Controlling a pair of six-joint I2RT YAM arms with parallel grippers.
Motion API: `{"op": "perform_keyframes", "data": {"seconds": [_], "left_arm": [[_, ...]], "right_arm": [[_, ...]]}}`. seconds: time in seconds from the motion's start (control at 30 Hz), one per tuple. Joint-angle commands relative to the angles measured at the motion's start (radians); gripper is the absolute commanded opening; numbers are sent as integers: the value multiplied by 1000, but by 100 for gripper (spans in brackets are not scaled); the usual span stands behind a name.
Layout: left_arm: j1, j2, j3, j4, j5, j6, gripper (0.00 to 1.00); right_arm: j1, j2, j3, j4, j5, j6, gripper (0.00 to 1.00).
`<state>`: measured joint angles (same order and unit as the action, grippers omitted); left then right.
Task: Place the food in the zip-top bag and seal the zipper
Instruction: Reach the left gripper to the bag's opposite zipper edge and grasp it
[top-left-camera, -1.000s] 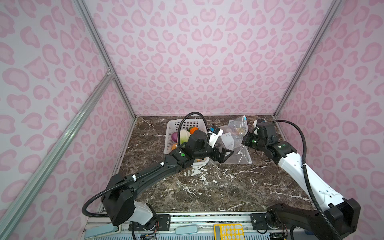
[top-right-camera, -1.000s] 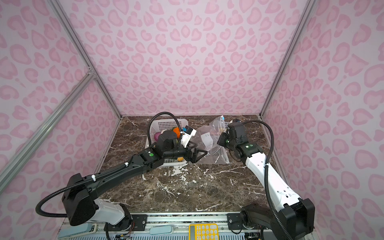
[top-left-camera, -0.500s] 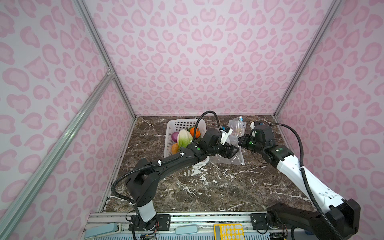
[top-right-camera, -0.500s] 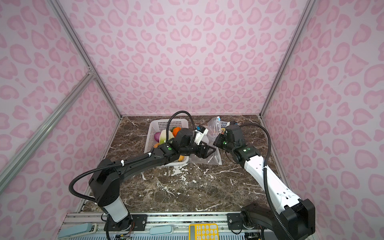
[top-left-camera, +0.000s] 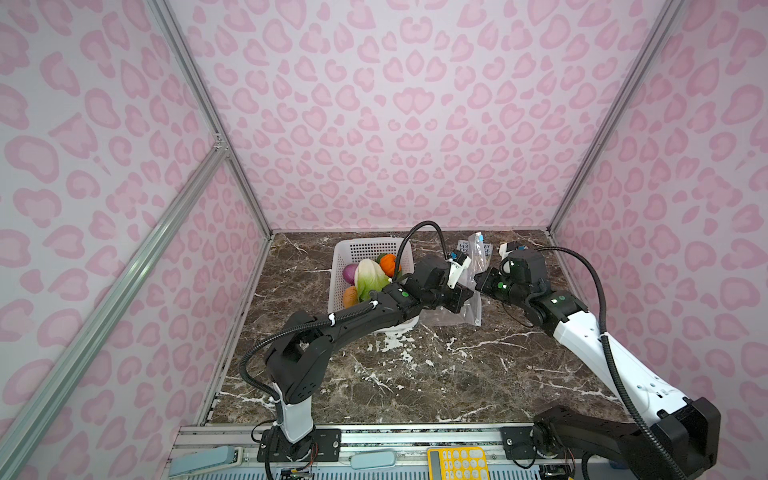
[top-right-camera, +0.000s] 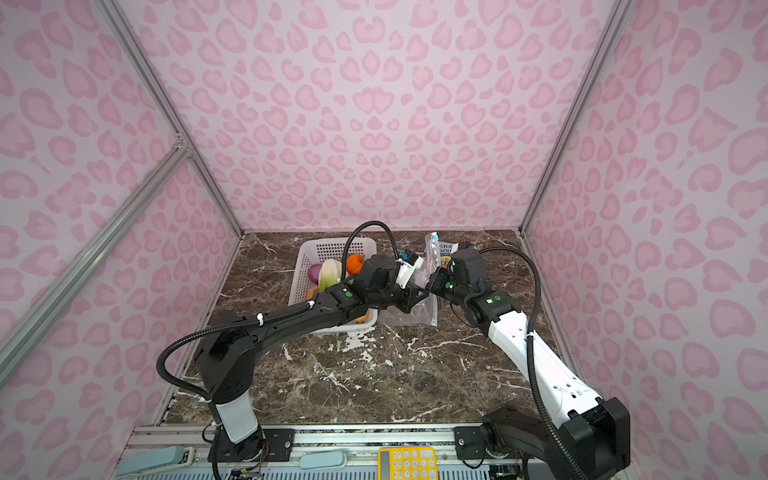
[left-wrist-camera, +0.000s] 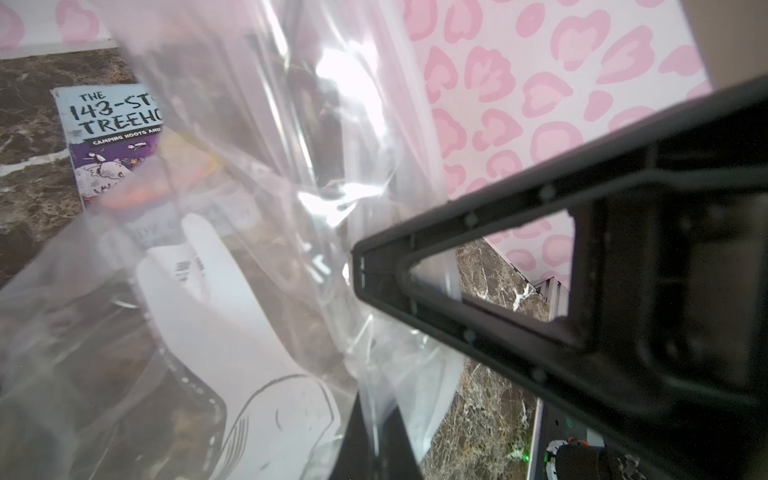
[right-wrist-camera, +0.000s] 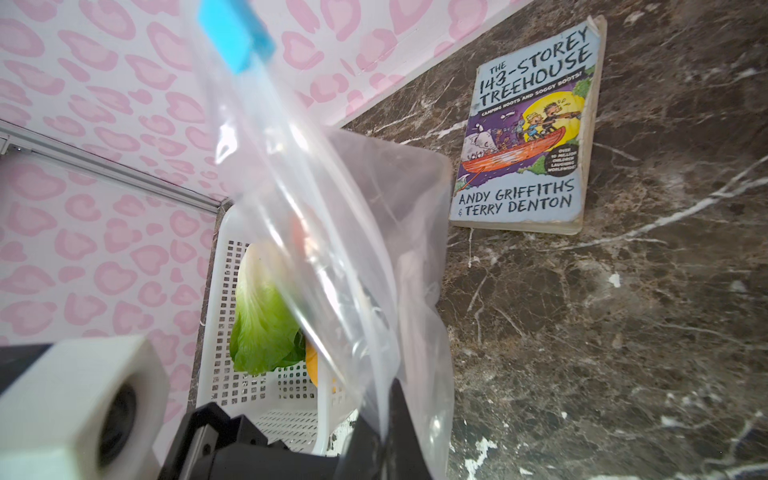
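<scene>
Pink heart-print walls (top-left-camera: 395, 104) box in a dark marble tabletop (top-left-camera: 415, 374); white basket (top-left-camera: 365, 249) sits back-left w/ all the visible food in it: cabbage (top-left-camera: 368, 278), purple onion (top-left-camera: 350, 273), orange pumpkin (top-left-camera: 388, 262), a potato (top-left-camera: 350, 296), rest hidden by the left arm. Zip-top bag (top-left-camera: 453, 318) is just right of the basket, upper part lifted btwn both grippers, lower edge seemingly resting on the marble; no food inside as far as I can see. Right gripper (top-left-camera: 480, 280) is clamped on bag film, which runs down into it in the right wrist view; left gripper (top-left-camera: 464, 296) is closed too, film pinched beside its black finger in the left wrist view. Blue slider (right-wrist-camera: 237, 35) sits on the zipper (right-wrist-camera: 259, 68) at the bag's raised end; can't tell how wide the mouth is. Paperback (right-wrist-camera: 528, 137) lies flat behind, not part of the job. Judgement: bag prob near weightless, limp, slick, so mid-film grips may slip or bunch; better to hold the stiffer zipper strip, one side per gripper, to keep the mouth open. Veg look light, hard, rounded, apt to roll; cabbage is bulkiest, take it across its narrow white end
</scene>
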<state>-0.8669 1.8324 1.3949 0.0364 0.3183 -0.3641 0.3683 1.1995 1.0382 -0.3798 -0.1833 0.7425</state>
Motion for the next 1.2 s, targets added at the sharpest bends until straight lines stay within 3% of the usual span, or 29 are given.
{"op": "perform_keyframes", "data": {"seconds": [0.0, 0.07, 0.2, 0.27, 0.3, 0.47, 0.63, 0.8, 1.07, 1.17], "left_arm": [[2, -3, 3, 19, -14, 8, 4], [2, -8, 0, 21, -13, 4, 4], [13, -25, -13, 31, 20, -12, 4], [29, -40, -30, 52, 77, -28, 4], [39, -47, -39, 62, 116, -34, 4], [79, -95, -97, 108, 284, -7, 4], [114, -116, -116, 176, 424, -24, 4], [121, -131, -129, 160, 434, 2, 3], [121, -121, -126, 114, 443, -3, 4], [122, -117, -125, 116, 445, -7, 4]], "right_arm": [[1, 3, 8, 24, -13, -12, 0], [1, 4, 14, 25, -29, -27, 0], [-17, 2, 76, -12, -79, -103, 54], [-43, -12, 104, -23, -111, -142, 71], [-66, -23, 112, -20, -140, -162, 72], [-161, -83, 84, 44, -296, -228, 66], [-188, -107, 22, 95, -405, -272, 51], [-188, -104, -37, 168, -487, -284, 43], [-136, -50, -67, 201, -514, -320, 37], [-121, -24, -61, 191, -496, -329, 29]]}}
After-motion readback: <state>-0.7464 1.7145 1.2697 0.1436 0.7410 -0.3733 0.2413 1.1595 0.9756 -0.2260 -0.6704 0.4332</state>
